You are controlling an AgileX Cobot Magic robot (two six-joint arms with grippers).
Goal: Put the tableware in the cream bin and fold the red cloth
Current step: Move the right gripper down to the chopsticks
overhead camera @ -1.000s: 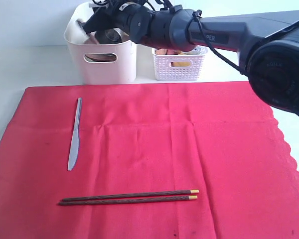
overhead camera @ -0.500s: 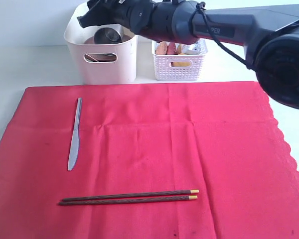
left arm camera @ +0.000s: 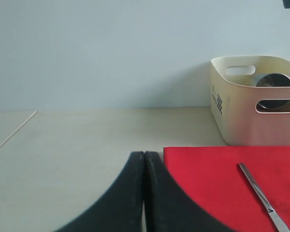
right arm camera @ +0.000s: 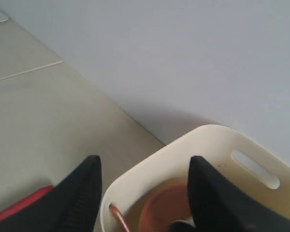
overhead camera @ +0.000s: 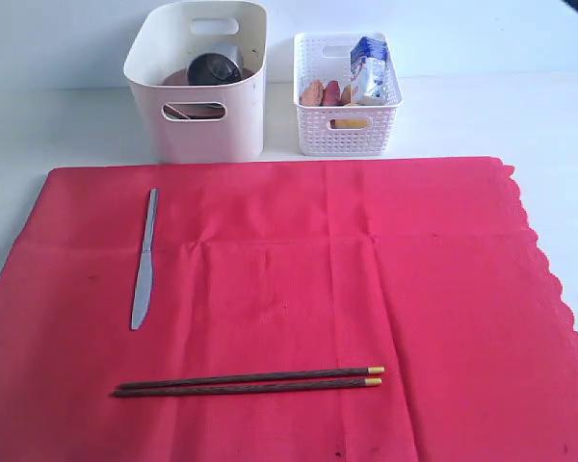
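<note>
Your right pincer (right arm camera: 144, 169) gapes empty just by the bin (right arm camera: 217, 140); knife (overhead camera: 144, 260) and chopsticks (overhead camera: 249, 381) lie far off on the cloth (overhead camera: 414, 269). Flat things could slip, or you'll pinch fabric instead.

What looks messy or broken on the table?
Nothing is spilled or broken. The knife and chopsticks lie neatly on the flat red cloth, not yet in the cream bin. Inside the bin, the steel cup looks tipped on its side.
</note>
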